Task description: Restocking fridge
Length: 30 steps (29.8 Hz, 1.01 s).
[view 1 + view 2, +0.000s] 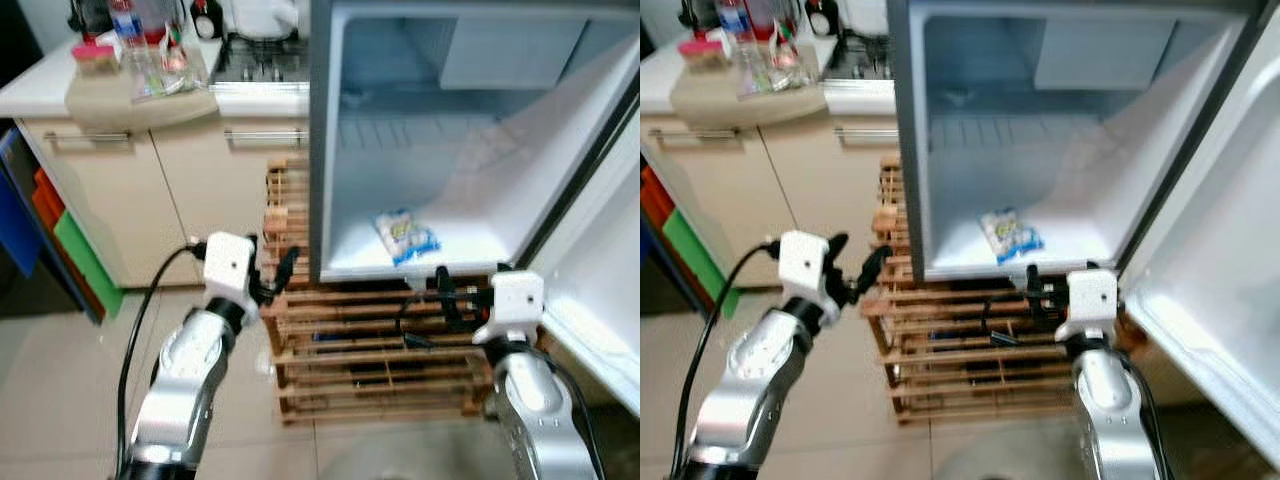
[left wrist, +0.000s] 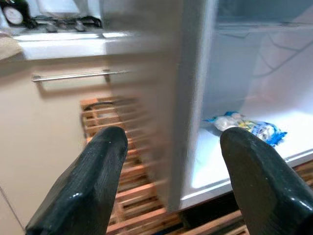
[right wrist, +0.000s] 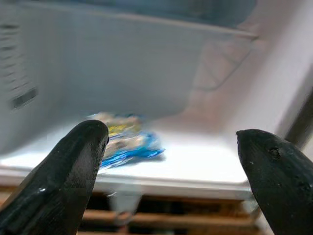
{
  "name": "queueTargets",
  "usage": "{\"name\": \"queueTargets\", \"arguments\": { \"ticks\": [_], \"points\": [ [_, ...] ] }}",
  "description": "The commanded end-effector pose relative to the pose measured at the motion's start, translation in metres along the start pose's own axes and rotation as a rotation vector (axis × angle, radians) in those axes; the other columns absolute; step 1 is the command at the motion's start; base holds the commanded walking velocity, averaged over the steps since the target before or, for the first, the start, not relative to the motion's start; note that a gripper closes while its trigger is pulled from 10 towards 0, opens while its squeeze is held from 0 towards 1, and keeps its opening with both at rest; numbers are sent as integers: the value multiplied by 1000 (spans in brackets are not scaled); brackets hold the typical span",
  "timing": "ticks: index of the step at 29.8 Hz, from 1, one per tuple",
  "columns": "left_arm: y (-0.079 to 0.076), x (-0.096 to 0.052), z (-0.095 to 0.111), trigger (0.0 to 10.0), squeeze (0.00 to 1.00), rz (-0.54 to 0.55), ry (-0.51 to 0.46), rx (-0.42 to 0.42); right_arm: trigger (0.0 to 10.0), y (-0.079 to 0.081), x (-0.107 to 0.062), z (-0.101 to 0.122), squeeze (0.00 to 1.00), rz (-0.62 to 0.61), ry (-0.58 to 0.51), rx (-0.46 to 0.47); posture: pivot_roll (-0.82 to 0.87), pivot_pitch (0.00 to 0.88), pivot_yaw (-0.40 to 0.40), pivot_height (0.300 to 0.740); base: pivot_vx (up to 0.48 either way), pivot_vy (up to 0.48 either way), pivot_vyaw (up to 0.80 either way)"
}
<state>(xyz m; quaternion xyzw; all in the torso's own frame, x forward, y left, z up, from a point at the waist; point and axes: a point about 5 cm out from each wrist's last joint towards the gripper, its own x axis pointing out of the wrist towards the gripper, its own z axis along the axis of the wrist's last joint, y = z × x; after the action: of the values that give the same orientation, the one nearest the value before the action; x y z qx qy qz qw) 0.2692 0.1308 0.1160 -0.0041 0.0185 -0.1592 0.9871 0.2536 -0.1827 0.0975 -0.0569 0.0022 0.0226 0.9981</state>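
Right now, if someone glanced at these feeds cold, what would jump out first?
The open white fridge dominates: its pale compartment holds a single blue-and-yellow plastic food packet lying on the floor near the front edge. It stands on a slatted wooden pallet rack. Both grippers are held low in front with fingers open and holding nothing, the left gripper by the fridge's left edge, the right gripper just below the packet.

a blue-and-yellow packet [image 1: 405, 236] lies on the open fridge's white floor [image 1: 470, 245].
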Motion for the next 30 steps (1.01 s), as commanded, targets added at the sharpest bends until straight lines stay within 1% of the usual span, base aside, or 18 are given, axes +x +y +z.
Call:
{"name": "queueTargets", "arguments": {
  "ticks": [1,6,7,9,11,13,14,16,17,18,19,21,23,24,26,28,29,30],
  "points": [
    [-4,3,4,10000,0,-22,-9,-6,10000,-1,4,-4,0,18,24,-4,-130,13,9,740,0,0,0],
    [-2,5,5,10000,0,-38,4,44,10000,7,14,-6,0,41,44,20,-113,30,7,740,0,0,0],
    [0,6,4,10000,0,-41,17,75,10000,14,19,-8,0,53,65,42,-94,47,8,740,0,0,0],
    [0,6,6,10000,0,-44,16,84,10000,23,24,-13,0,63,88,57,-77,61,11,740,0,0,0],
    [-3,5,10,10000,0,-66,13,102,10000,33,29,-19,0,58,123,47,-37,98,18,740,0,0,0],
    [-6,5,14,10000,0,-98,10,92,10000,37,35,-24,0,22,151,11,-31,106,22,740,0,0,0],
    [-9,4,20,10000,0,-123,-16,25,10000,39,41,-26,0,-8,167,-5,-12,129,32,740,0,0,0],
    [-19,-1,27,10000,0,-220,-65,-53,10000,44,46,-25,0,-25,155,-24,10,152,41,740,0,0,0],
    [-23,-2,26,10000,0,-269,-50,-26,10000,45,51,-22,0,-44,140,-39,29,175,47,740,0,0,0],
    [-28,-5,23,10000,0,-335,-21,33,10000,47,57,-18,0,-72,122,-65,47,197,54,740,0,0,0],
    [-28,-5,23,10000,0,-335,-21,33,10000,47,57,-18,0,-72,122,-65,47,197,54,740,0,0,0],
    [-35,-14,23,10000,0,-429,-2,38,10000,44,64,-12,0,-118,106,-103,61,230,65,740,0,0,0],
    [-39,-19,24,10000,0,-487,15,24,10000,40,71,-8,0,-155,90,-126,69,249,71,740,0,0,0],
    [-40,-21,25,10000,0,-512,23,34,10000,38,75,-4,0,-179,73,-138,76,263,76,740,0,0,0],
    [-41,-25,28,10000,0,-534,26,41,10000,34,80,3,0,-210,42,-158,82,280,81,740,0,0,0],
    [-43,-32,30,10000,0,-554,36,18,10000,31,84,13,0,-250,1,-179,82,294,84,740,0,0,0],
    [-45,-38,27,10000,0,-566,57,4,10000,33,89,17,0,-251,-10,-190,81,311,86,740,0,0,0],
    [-46,-40,26,10000,0,-567,64,-2,10000,34,90,18,0,-250,-12,-193,81,311,86,740,0,0,0]
  ]
}}
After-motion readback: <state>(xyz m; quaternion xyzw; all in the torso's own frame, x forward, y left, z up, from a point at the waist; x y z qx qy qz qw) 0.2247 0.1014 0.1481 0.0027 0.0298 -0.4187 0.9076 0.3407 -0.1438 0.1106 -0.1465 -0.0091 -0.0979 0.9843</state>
